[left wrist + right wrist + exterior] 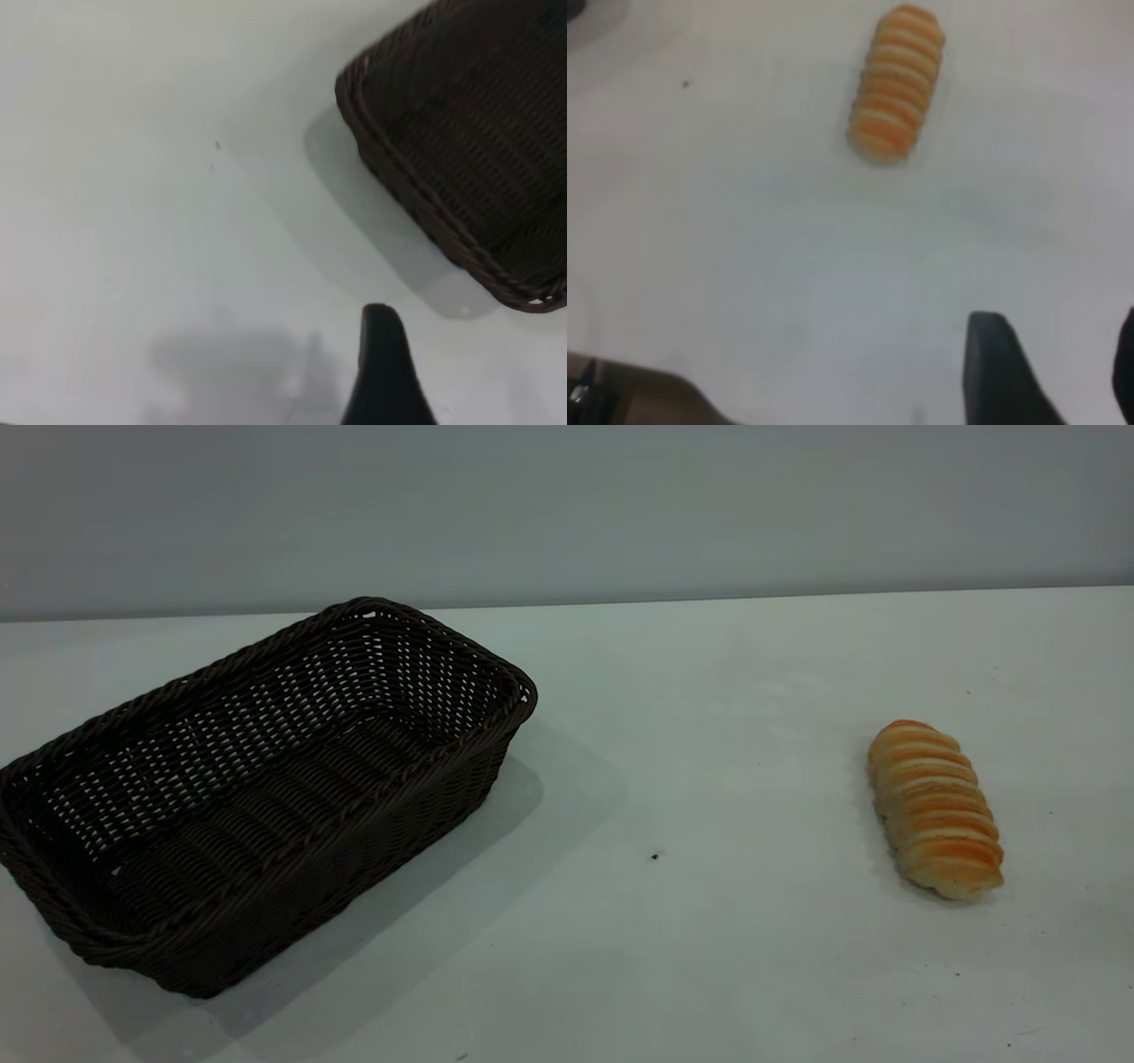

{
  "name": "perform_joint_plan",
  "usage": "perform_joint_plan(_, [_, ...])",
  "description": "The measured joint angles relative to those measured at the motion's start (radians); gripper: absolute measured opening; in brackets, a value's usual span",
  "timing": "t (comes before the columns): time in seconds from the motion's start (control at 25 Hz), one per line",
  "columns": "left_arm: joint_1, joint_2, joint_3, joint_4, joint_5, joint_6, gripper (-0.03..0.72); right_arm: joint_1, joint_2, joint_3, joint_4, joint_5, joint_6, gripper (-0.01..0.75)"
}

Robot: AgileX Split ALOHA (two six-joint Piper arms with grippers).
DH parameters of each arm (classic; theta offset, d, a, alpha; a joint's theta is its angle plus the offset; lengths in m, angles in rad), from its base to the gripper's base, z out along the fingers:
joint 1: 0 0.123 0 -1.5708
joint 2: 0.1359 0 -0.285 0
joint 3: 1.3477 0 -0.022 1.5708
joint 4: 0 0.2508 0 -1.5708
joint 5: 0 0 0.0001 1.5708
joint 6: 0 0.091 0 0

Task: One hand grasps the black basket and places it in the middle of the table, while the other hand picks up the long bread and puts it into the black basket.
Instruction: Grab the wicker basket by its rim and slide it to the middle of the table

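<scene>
The black basket (257, 797) stands empty on the left of the white table (709, 779), its long side running diagonally. The long bread (935, 808) lies on the right of the table, far from the basket. Neither gripper shows in the exterior view. In the left wrist view one dark finger (383, 354) of my left gripper (483, 332) hovers over bare table, short of the basket's corner (461, 150); the other finger is out of frame and the gap is empty. In the right wrist view my right gripper (1059, 323) is open and empty, well short of the bread (897, 84).
A grey wall (567, 505) runs behind the table's far edge. A tiny dark speck (655, 856) lies on the table between basket and bread. A brownish edge (629, 390) shows at one corner of the right wrist view.
</scene>
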Motion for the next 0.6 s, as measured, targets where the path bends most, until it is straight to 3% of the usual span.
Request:
perform_joint_plan(0.2, [0.0, 0.288, 0.0, 0.0, -0.147, -0.079, 0.567, 0.0, 0.001, 0.0, 0.001, -0.048, -0.006, 0.398])
perform_joint_plan(0.44, [0.0, 0.587, -0.003, 0.0, -0.322, -0.159, 0.567, 0.0, 0.008, 0.0, 0.001, -0.132, -0.006, 0.408])
perform_joint_plan(0.6, [0.0, 0.739, -0.059, 0.0, -0.36, -0.176, 0.567, 0.0, 0.076, 0.0, 0.001, -0.184, -0.006, 0.408])
